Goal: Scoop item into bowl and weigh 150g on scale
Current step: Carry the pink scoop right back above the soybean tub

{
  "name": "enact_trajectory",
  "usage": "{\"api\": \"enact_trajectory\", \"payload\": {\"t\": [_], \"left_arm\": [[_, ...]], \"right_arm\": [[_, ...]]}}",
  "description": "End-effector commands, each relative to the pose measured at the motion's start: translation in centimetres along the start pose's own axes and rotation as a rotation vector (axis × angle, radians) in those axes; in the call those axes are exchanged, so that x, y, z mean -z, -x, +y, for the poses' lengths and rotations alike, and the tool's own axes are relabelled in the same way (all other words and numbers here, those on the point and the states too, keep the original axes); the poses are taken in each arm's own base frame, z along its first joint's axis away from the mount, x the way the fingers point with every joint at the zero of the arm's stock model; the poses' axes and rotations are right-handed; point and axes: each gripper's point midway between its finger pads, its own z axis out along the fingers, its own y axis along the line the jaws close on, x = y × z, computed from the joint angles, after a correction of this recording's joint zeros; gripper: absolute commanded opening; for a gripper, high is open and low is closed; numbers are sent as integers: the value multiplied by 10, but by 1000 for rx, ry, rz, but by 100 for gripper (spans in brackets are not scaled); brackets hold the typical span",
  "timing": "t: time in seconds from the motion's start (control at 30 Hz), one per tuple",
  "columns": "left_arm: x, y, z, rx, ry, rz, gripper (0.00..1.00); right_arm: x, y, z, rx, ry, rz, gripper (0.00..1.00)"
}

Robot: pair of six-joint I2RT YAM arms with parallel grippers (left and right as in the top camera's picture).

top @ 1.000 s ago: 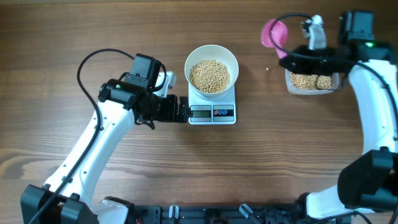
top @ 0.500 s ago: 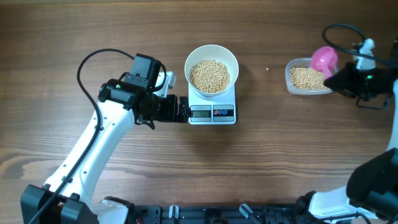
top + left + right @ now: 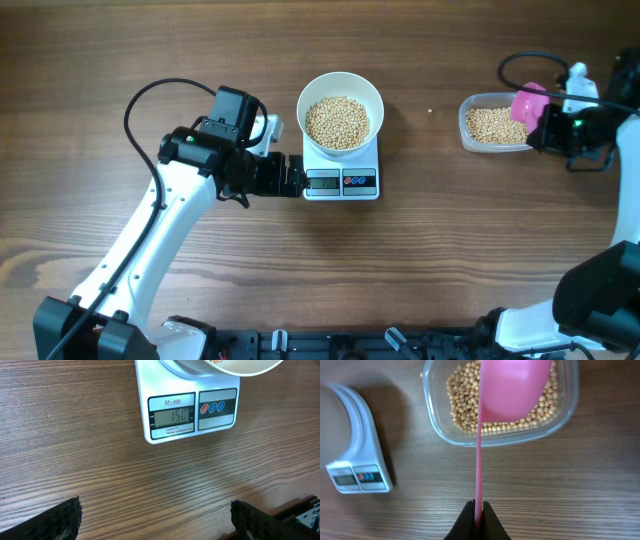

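Overhead, one white bowl [image 3: 341,79] of beans [image 3: 337,122] sits on one scale [image 3: 341,182]. One clear tub [image 3: 464,122] lies at its 3 o'clock. The left gripper [image 3: 295,177], jaws wide, points at the scale from 9 o'clock. The right gripper [image 3: 475,515] pinches one pink scoop [image 3: 528,104] over the tub.

Light falls bright and even from above on the bench [image 3: 450,250]. Overhead, its wood grain is crisp from edge to edge, with only thin, soft shadows beside the arms. The white bowl [image 3: 304,100] runs close to washed out (its rim keeps little tone). In the left wrist view the scale [image 3: 172,417] is sharp and its digits readable, while the jaws of the left gripper [image 3: 155,507] sink into near-black. In the right wrist view the pink scoop [image 3: 512,385] looks slightly soft, the tub [image 3: 567,410] casts a faint shadow, and the picture's left edge bows and blurs.
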Motion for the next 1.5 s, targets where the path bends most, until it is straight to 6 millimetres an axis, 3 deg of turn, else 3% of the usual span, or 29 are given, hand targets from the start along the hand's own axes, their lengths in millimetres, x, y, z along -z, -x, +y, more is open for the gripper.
{"api": "enact_trajectory", "payload": {"t": [0.0, 0.23, 0.5, 1.03, 1.17, 1.3, 1.47], "left_arm": [[-2, 0, 1, -16, -3, 5, 100], [-2, 0, 1, -16, -3, 5, 100], [-2, 0, 1, -16, -3, 5, 100], [-2, 0, 1, -16, -3, 5, 100], [-2, 0, 1, -16, -3, 5, 100], [-2, 0, 1, -16, -3, 5, 100], [-2, 0, 1, -16, -3, 5, 100]], "right_arm": [[3, 0, 0, 145, -140, 11, 4], [1, 12, 4, 266, -363, 8, 4], [0, 0, 2, 332, -498, 75, 4], [3, -5, -13, 203, -601, 66, 4], [-10, -5, 9, 154, -457, 42, 4], [-23, -2, 44, 151, -240, 19, 4], [-26, -6, 61, 28, -137, 25, 4]]}}
